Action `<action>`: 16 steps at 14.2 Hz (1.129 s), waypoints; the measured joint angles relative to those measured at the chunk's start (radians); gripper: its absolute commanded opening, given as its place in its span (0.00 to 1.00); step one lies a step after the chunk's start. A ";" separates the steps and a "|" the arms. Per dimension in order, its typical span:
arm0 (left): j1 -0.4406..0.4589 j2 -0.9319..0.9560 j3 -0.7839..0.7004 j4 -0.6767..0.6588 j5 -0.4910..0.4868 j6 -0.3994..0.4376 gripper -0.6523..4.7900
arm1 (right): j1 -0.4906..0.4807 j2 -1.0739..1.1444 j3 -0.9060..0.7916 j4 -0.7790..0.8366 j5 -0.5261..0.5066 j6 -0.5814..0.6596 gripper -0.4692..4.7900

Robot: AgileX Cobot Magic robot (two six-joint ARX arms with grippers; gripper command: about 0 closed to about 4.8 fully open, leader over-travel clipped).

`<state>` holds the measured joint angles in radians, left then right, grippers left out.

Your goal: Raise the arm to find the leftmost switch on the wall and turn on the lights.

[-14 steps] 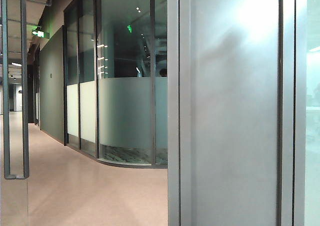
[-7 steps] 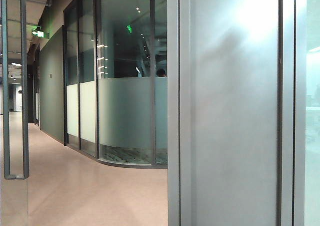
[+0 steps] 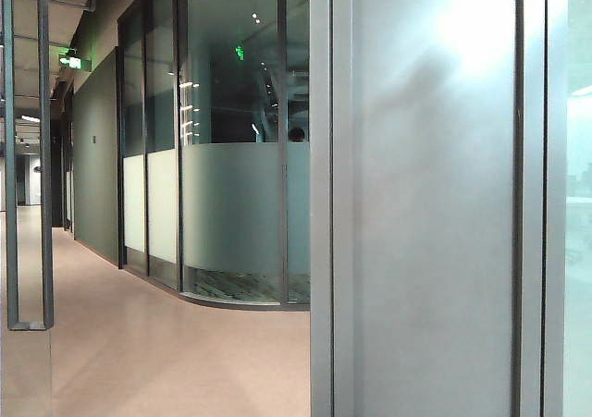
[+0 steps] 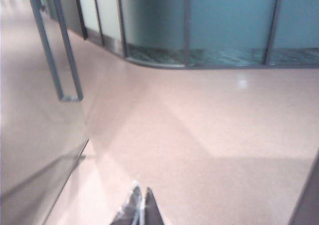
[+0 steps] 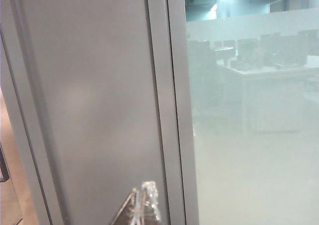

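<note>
Our left claw [image 4: 142,205] has its two fingertips pressed together, so it's closed on nothing, and it hangs above the pinkish floor [image 4: 209,135] of a corridor. Past it we see a long metal door handle [image 4: 57,50] on a glass door, and farther out a curved frosted glass wall [image 4: 224,20]. Our right claw [image 5: 142,205] looks pinched closed too, empty, and it sits right up near a grey metal panel [image 5: 94,95] with a vertical frame post [image 5: 169,95] beside it; beyond the frosted glass there's an office with a white table [image 5: 269,73]. In the exterior view neither claw shows, just the same grey panel, corridor and a green exit sign [image 3: 72,62]. The switch isn't in any of our views, so we can't place it.
</note>
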<state>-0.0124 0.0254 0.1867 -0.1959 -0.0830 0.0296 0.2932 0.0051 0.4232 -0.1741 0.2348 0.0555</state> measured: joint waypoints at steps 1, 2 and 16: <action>0.048 -0.021 -0.034 0.013 0.000 -0.055 0.11 | 0.000 0.000 0.000 0.000 0.000 0.000 0.09; 0.068 -0.021 -0.051 0.020 0.000 -0.080 0.11 | 0.000 0.000 0.000 0.000 0.000 0.000 0.09; 0.040 -0.021 -0.179 0.158 0.109 -0.112 0.11 | 0.000 0.000 0.000 0.000 0.000 0.000 0.09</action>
<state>0.0280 0.0048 0.0074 -0.0376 0.0265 -0.0826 0.2932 0.0051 0.4232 -0.1741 0.2348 0.0555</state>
